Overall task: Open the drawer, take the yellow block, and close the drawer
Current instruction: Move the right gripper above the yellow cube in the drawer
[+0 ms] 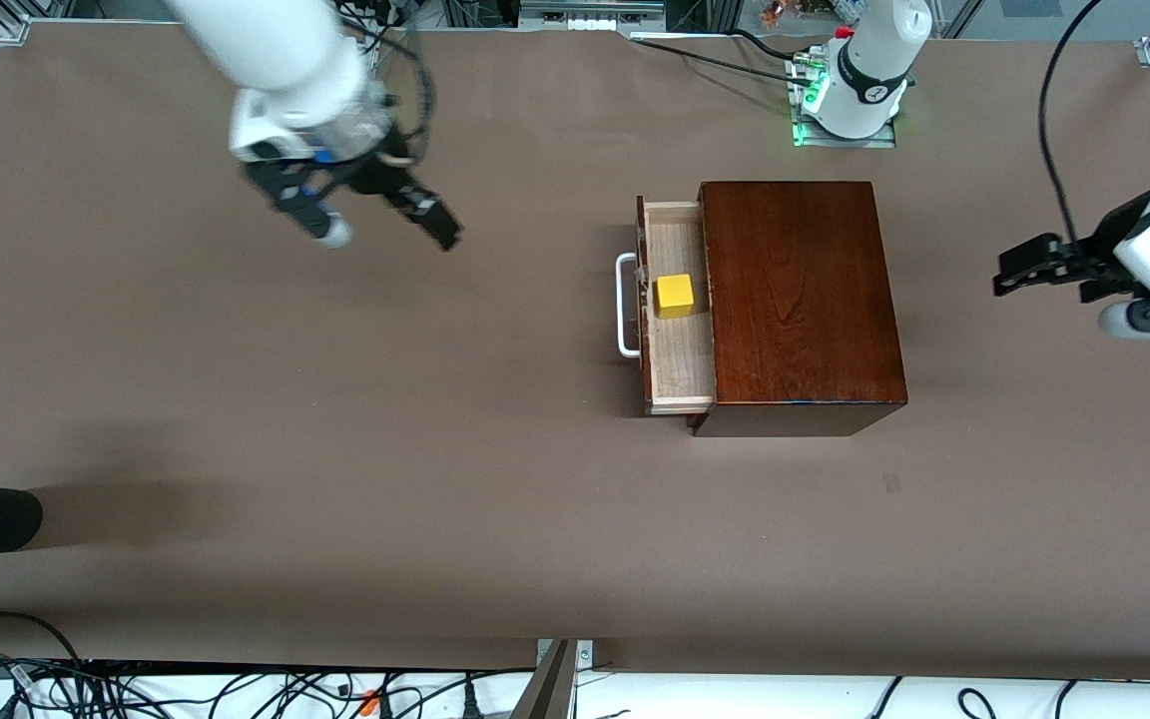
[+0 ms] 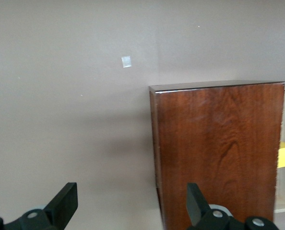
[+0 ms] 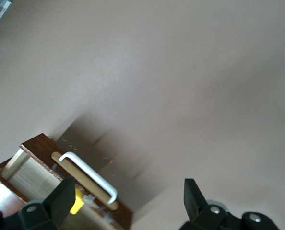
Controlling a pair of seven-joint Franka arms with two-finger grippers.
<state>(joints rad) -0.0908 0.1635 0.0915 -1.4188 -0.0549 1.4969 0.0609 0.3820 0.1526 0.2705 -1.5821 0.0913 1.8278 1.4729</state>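
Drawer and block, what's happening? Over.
Both hands open: right hand over bare table, left hand waiting beside the box. Drawer open, block inside. Nothing in the way.

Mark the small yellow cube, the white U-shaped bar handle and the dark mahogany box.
small yellow cube point(image 1: 675, 293): front view, top face.
white U-shaped bar handle point(image 1: 621, 305): front view, long bar.
dark mahogany box point(image 1: 800, 290): front view, top panel.

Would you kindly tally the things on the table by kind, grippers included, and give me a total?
Wooden box with its drawer pulled open: 1
Yellow block, in the drawer: 1
Grippers: 2, both open, right gripper over bare table toward the right arm's end, left gripper waiting at the left arm's end
Total: 4
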